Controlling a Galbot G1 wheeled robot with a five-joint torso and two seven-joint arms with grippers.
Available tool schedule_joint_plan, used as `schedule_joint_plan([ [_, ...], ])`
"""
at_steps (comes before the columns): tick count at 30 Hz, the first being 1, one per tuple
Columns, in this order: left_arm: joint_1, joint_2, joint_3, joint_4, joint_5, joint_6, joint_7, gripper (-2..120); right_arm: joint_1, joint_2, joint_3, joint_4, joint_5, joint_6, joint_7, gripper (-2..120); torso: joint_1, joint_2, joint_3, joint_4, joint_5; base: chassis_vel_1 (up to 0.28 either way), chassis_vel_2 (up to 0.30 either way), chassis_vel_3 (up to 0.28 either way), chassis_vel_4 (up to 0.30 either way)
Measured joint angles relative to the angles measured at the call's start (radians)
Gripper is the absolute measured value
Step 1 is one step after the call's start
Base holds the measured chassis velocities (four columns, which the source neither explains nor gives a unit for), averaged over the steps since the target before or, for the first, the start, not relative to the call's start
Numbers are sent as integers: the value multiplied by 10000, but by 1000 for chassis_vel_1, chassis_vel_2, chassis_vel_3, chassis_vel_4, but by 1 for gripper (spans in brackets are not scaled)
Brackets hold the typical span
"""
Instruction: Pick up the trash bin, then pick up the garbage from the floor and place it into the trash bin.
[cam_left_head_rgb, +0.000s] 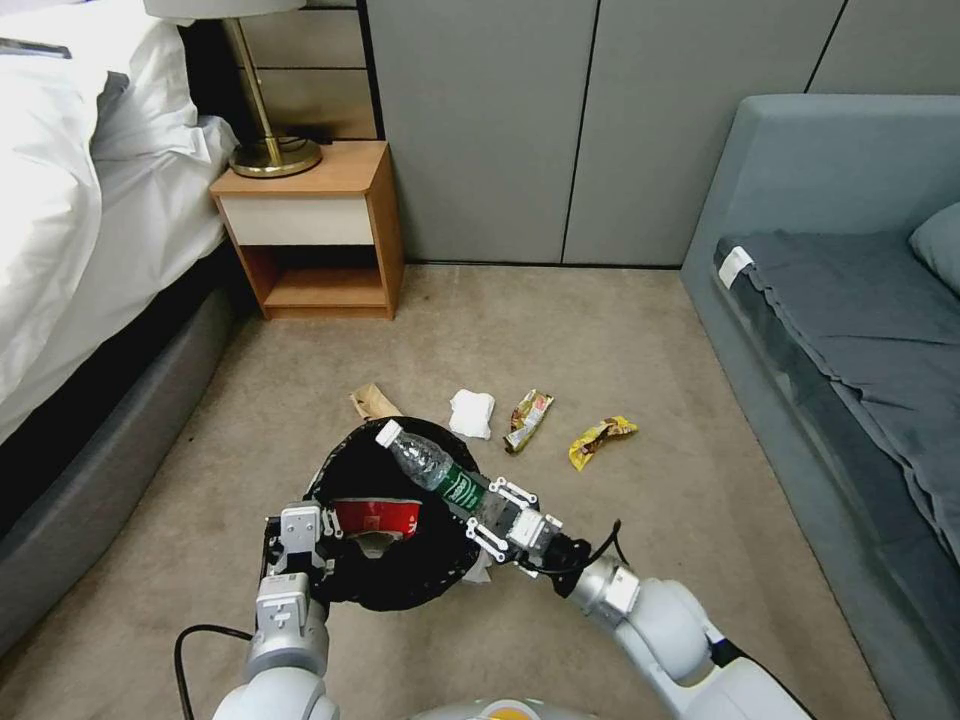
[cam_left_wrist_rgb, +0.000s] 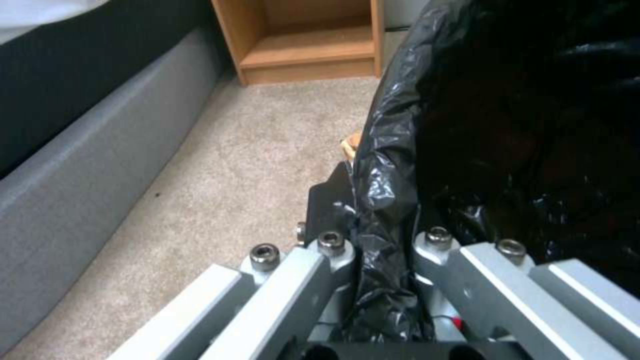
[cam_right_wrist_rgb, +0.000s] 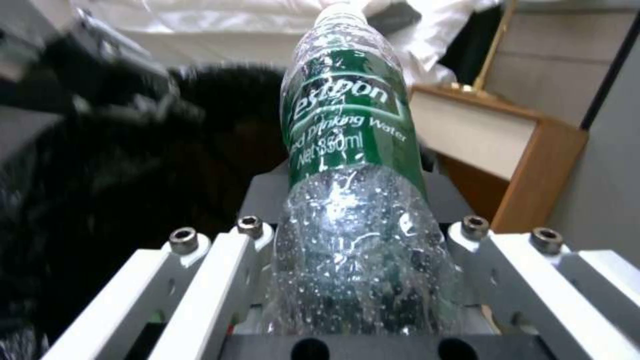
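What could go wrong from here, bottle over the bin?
1. The bottle lies slanted across the bin, its cap out at the far rim; released now, it may bridge the rim or roll off onto the carpet.
2. The left claw seems to pinch mainly the liner at the rim, so the bin could slip.
3. The carton inside may block the bottle from dropping.

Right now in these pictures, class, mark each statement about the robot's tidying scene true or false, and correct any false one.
1. The right gripper holds the bottle over the trash bin. True.
2. The red-and-white carton lies on the carpet. False: it is inside the bin.
3. The left gripper grips the bin's rim. True.
4. The bottle's cap is off. False: a white cap is on.
5. The tissue is in the bin. False: it lies on the floor beyond it.
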Motion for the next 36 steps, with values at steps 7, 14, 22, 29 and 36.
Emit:
schedule_joint_plan([
  [7,31,-32,56,0,68,-8,5,3,146,232,-105,-362,-68,-27,183,32,0,0,0,0,0,0,0,0,0],
  [14,100,-73,135,-90,174,-32,10,3,279,372,-338,-481,-243,-232,249,57,0,1,0,0,0,0,0,0,0],
  [22,70,-93,159,-74,192,-45,28,3,142,371,-419,-154,-335,-254,252,84,0,0,0,0,0,0,0,0,0],
  [29,17,-84,165,-71,199,-45,76,3,-75,264,-412,299,-424,-282,244,100,0,1,0,0,0,0,0,0,0],
  [36,-25,-61,114,-71,190,-45,87,3,-238,253,-325,683,-555,-278,247,100,0,0,0,0,0,0,0,0,0],
])
